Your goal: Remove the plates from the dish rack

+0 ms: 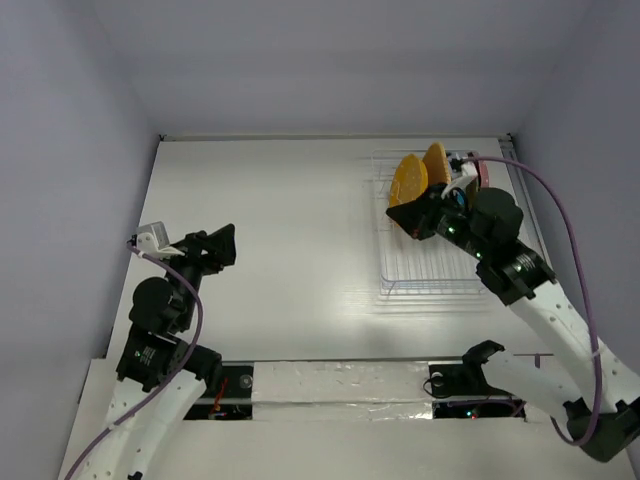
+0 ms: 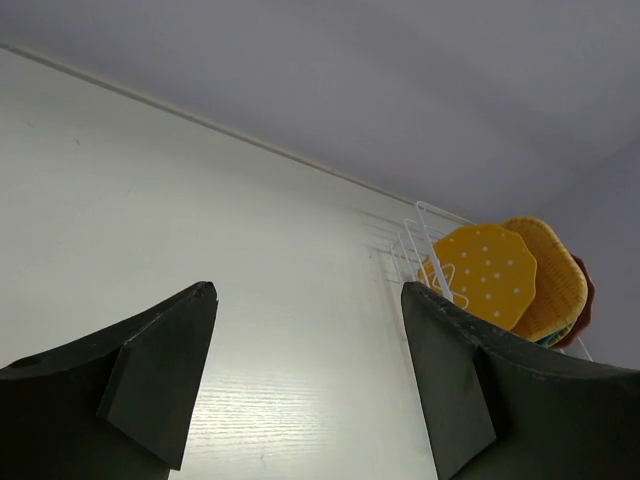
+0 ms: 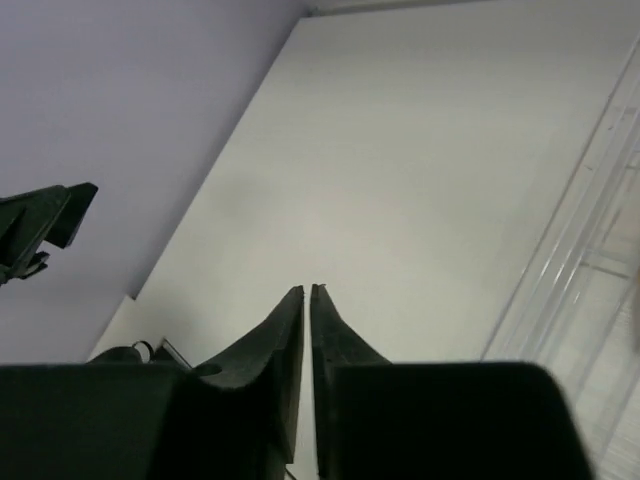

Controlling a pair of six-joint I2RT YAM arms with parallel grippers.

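Table (image 1: 280, 200): white, faint wood grain, carries everything.
Right arm (image 1: 540, 300): reaches from the near right edge out over the dish rack, wrist turned toward the table's left side.
Left arm (image 1: 160, 320): raised over the left side of the table, well apart from the rack, wrist aimed toward the plates.
Dish rack (image 1: 430, 265): pale see-through wire grid, on the far right part of the table; its near slots stand bare.
Plates (image 1: 420, 172): upright, packed together at the rack's far end.
Yellow plate (image 2: 485, 270): scalloped, white dots, frontmost.
Orange plate (image 2: 555, 270): woven texture, just behind the yellow one.
Pink plate (image 2: 584, 290): only a dark rim shows, rearmost.
Left gripper (image 2: 307, 290): fingers spread wide, holding nothing.
Right gripper (image 3: 307, 292): fingers pressed together, nothing between them, over the rack's left edge just in front of the plates.
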